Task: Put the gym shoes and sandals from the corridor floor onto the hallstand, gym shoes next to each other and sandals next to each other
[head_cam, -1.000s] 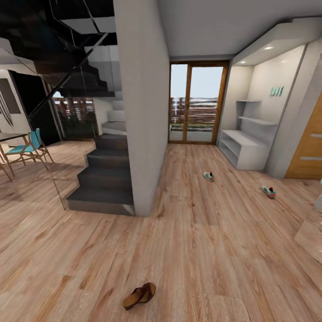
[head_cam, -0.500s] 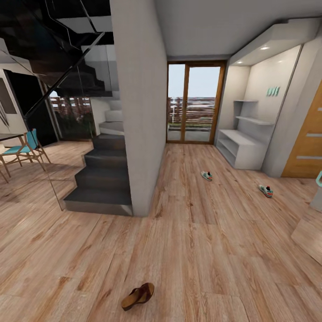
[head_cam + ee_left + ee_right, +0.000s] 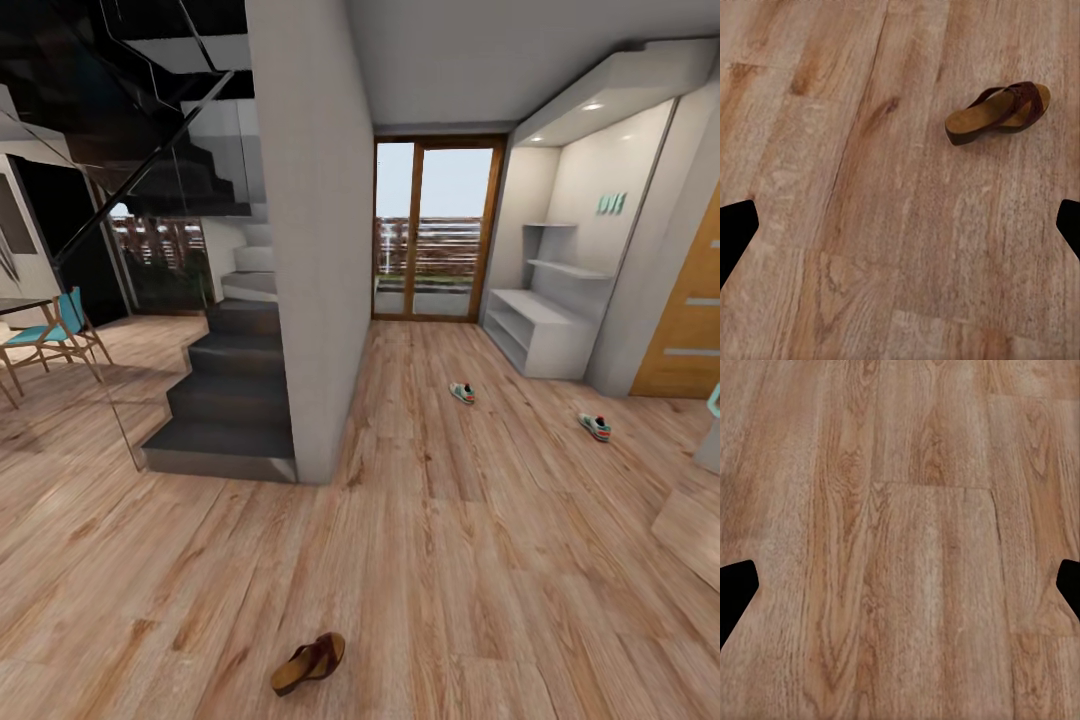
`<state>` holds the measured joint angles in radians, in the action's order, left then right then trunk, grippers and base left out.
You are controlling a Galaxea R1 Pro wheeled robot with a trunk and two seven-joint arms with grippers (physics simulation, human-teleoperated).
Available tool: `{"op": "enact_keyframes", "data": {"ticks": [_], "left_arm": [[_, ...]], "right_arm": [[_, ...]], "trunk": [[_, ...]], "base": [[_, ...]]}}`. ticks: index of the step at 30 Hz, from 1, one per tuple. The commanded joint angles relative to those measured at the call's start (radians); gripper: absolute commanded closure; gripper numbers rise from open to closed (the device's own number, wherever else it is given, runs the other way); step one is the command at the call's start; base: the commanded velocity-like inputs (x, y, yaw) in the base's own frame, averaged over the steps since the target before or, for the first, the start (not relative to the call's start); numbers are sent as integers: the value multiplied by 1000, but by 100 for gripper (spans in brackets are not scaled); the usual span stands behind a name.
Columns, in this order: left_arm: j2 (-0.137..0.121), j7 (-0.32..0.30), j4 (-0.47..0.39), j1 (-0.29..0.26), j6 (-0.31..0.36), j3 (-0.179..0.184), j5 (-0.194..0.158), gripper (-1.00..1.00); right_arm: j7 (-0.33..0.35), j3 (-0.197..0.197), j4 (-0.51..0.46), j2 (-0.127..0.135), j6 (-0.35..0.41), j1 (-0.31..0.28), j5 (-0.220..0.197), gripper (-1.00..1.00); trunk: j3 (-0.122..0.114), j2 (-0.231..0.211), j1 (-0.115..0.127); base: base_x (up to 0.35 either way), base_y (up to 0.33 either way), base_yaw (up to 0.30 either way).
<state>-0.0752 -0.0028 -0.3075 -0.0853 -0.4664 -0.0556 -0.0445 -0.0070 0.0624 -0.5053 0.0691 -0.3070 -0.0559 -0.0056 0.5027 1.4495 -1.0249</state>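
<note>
Head view: nothing has shifted since 0.5 s ago. 1 sandal (image 3: 309,663) lies near, 2 gym shoes (image 3: 462,393) (image 3: 595,427) far right on the floor (image 3: 480,560), before the shoe rack (image 3: 540,340).

Left wrist view: the left end effector (image 3: 900,225) is wide open and empty over the floor, the sandal (image 3: 999,112) apart from it.

Right wrist view: the right end effector (image 3: 900,585) is wide open and empty.

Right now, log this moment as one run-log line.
phase: approaching | brown sandal: on corridor floor, nearest | two gym shoes: on floor, apart | hallstand: no shoes seen | both jaws: open, empty

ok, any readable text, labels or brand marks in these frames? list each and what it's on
Green raised sign on the white alcove wall above the low light-grey open shoe rack: too blurred to read, three or four characters at most.
White sneakers with green stripes: too small for any brand mark.
Brown leather sandal: no marking visible.
</note>
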Motion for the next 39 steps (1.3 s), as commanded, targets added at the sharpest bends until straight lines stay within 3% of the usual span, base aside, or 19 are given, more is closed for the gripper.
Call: {"op": "enact_keyframes", "data": {"ticks": [1,14,39], "left_arm": [[0,0,1,-1,-3,0,-4,-100],[0,0,1,-1,-3,0,-6,-100],[0,1,1,-1,-3,0,-6,-100]], "right_arm": [[-1,0,1,0,-3,-1,-1,-100],[-1,0,1,0,-3,-1,-1,-100],[-1,0,1,0,-3,-1,-1,-100]], "trunk": [[1,0,0],[1,0,0],[1,0,0]], "base": [[108,17,0],[219,136,-55],[97,229,-250]]}}
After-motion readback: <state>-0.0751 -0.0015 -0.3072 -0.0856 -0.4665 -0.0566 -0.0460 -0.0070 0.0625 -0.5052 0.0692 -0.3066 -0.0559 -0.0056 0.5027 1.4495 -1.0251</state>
